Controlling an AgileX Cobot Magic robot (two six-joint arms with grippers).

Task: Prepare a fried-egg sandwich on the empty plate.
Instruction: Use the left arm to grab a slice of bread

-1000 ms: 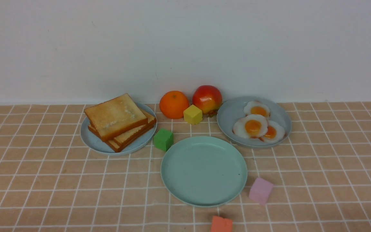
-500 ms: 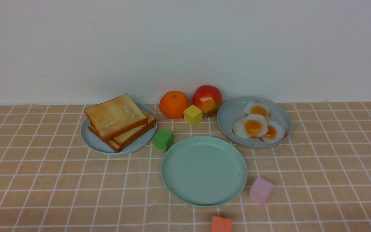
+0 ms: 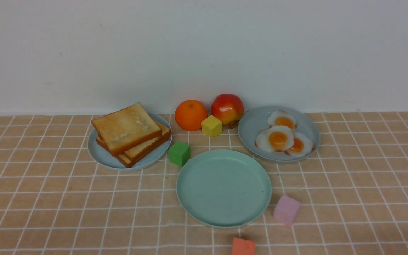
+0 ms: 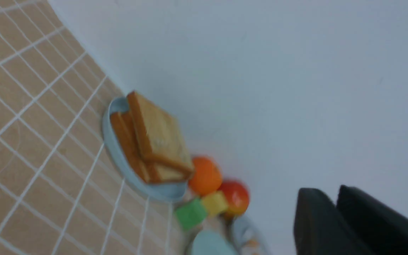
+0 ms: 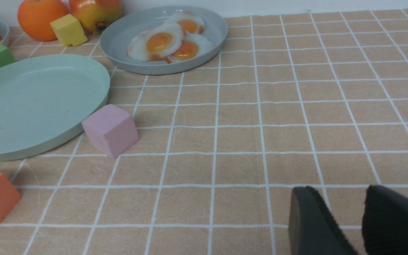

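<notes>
So far nothing on the table (image 3: 367,194) has shifted; only the left gripper (image 4: 335,198) has pinched nearly closed on nothing, while the right gripper (image 5: 345,198) hangs parted and empty. No sandwich exists yet: the plate (image 3: 223,187) lies flat mid-table, bare, hollow upward, round with no long axis, toast (image 3: 128,131) at ten o'clock, eggs (image 3: 278,139) at two.

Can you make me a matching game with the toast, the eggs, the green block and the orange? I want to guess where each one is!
Things:
1. toast slices
2. fried eggs
3. green block
4. orange

Places:
A. on the grey-blue plate
B. just left of the apple
C. on the light-blue plate
D. between the light-blue plate and the mint-green plate

Pairs: 1-C, 2-A, 3-D, 4-B
</notes>
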